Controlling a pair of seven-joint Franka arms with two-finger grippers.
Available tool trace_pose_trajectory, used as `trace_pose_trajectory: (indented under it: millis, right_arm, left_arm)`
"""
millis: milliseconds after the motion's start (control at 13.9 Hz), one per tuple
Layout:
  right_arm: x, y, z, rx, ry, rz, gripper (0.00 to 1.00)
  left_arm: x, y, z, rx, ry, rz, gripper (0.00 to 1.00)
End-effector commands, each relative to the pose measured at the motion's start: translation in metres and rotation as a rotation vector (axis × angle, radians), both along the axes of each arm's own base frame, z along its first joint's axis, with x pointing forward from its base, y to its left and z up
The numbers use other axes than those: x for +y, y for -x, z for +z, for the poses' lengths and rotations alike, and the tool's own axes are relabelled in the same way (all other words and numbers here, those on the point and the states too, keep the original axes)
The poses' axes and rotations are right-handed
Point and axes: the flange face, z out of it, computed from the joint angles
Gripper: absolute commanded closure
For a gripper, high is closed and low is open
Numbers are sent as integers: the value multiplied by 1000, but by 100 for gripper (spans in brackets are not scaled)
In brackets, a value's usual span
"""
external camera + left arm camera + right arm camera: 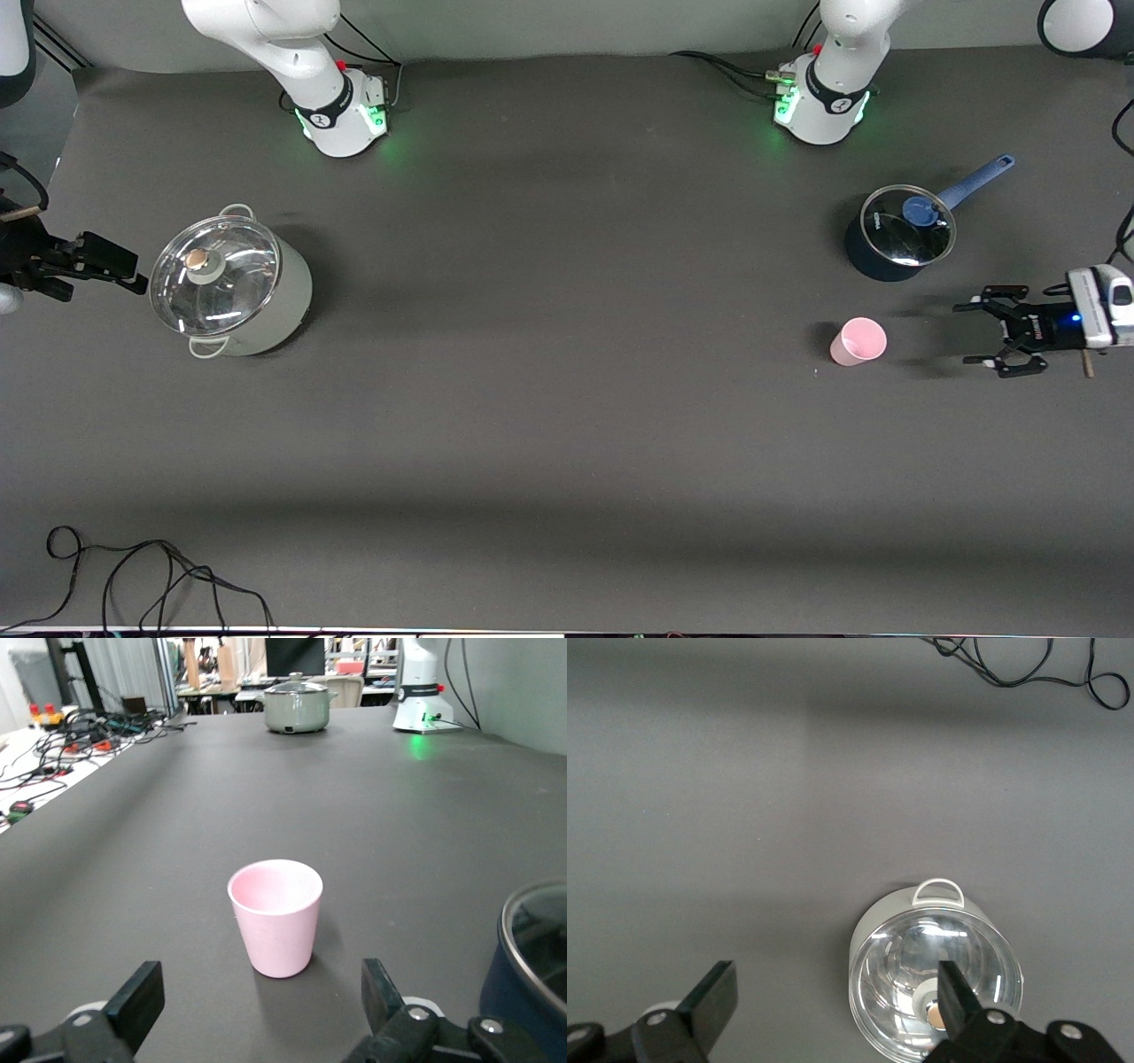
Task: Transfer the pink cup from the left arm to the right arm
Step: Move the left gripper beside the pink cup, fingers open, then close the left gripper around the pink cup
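Left hand (982, 334) open beside upright pink cup (858, 341); its arm cut off

Open lane: bare dark table (567, 399) between the spread fingers of the left gripper (979, 334) and the upright pink cup (858, 342), nothing standing between them. Obstacle at the left arm's end: blue saucepan (899, 235) with glass lid, near the cup and farther from the front camera. Obstacle at the right arm's end: grey-white lidded pot (232, 288), well below the open right gripper (133, 270); the table's middle between pot and cup lies bare.
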Motion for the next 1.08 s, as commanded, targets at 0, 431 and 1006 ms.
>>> trace_pose_trajectory:
  millis: [0, 431, 1006]
  right_arm:
    - [0, -2, 4, 5, 8, 14, 0]
    - [1, -2, 4, 5, 8, 14, 0]
    - [1, -1, 6, 2, 8, 14, 0]
  left_arm:
    - [-11, 7, -45, -76, 138, -12, 1]
    - [-24, 26, -97, -86, 216, -25, 1]
    - [-77, 13, -118, -90, 307, -24, 1]
